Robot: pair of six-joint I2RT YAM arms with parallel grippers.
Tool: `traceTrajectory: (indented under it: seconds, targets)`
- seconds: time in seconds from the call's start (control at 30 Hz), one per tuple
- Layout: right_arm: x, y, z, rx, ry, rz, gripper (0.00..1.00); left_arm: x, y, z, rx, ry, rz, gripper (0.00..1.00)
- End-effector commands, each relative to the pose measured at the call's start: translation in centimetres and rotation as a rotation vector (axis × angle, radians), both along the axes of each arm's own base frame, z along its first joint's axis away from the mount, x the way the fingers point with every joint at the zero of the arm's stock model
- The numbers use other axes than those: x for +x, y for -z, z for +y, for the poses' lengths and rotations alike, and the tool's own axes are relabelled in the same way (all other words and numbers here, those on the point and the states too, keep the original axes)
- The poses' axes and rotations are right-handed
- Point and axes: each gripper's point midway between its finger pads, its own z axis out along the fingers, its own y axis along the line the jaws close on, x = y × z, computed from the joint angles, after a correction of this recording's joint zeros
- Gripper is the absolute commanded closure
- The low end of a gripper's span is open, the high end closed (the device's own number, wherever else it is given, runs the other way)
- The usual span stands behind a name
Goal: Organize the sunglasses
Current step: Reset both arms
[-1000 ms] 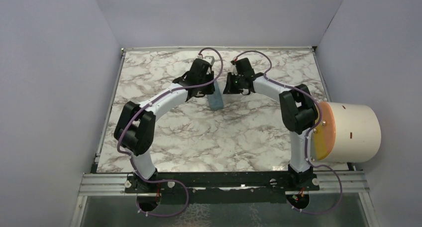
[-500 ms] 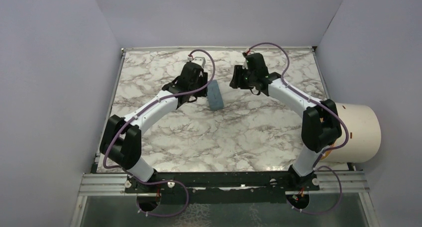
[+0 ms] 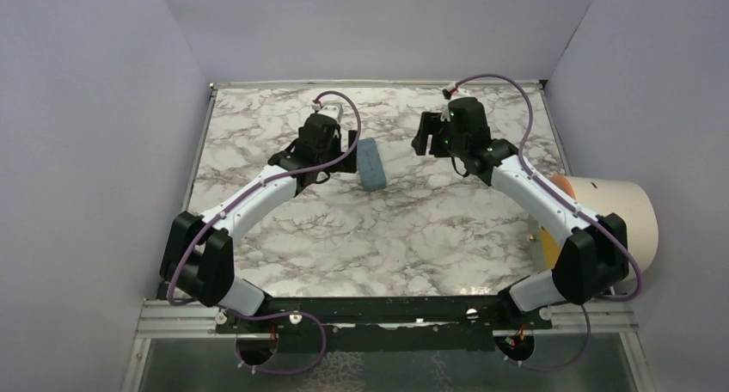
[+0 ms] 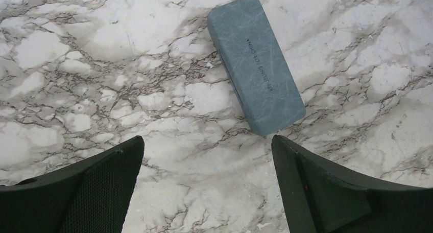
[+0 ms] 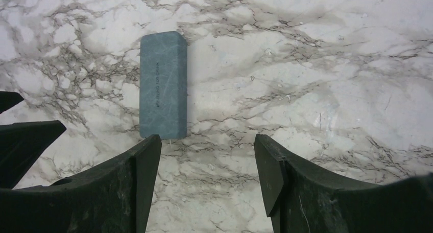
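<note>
Blue-grey case (image 4: pixel 255 64), lettering illegible, beyond spread left pincer (image 4: pixel 207 140)

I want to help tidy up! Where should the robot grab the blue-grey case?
Grip the case across its middle from above, pinching its two long sides. It lies flat and closed on the table, long and narrow, so the short width is probably easiest.

Blue-grey oblong case (image 3: pixel 370 163): closed, lying flat on the white-and-grey marbled table (image 3: pixel 413 237), in the far half, about midway between the left and right edges. Long axis runs roughly far to near, slightly skewed. One line of small dark lettering along the lid, not legible. White cylinder (image 3: pixel 612 220) on its side at the right edge, orange-yellow end face toward the table. Plain grey-lilac walls (image 3: pixel 86 151) on three sides.
</note>
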Motion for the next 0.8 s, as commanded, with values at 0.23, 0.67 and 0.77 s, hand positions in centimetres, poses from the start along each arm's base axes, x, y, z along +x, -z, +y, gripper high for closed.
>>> traceTrajectory:
  seconds: [0.23, 0.67, 0.77]
  targets:
    - [-2.2, 0.0, -2.9, -0.075, 0.064, -0.029, 0.29, -0.9, -1.0, 2.8, 0.036, -0.043, -0.06, 0.01]
    - [-3.5, 1.5, -3.2, -0.056, 0.063, -0.002, 0.27, -1.7, 0.1, 4.1, 0.023, -0.056, -0.032, 0.01]
    - [-3.5, 1.8, -3.1, -0.06, 0.061, 0.012, 0.27, -1.7, 0.0, 4.1, 0.02, -0.055, -0.035, 0.01]
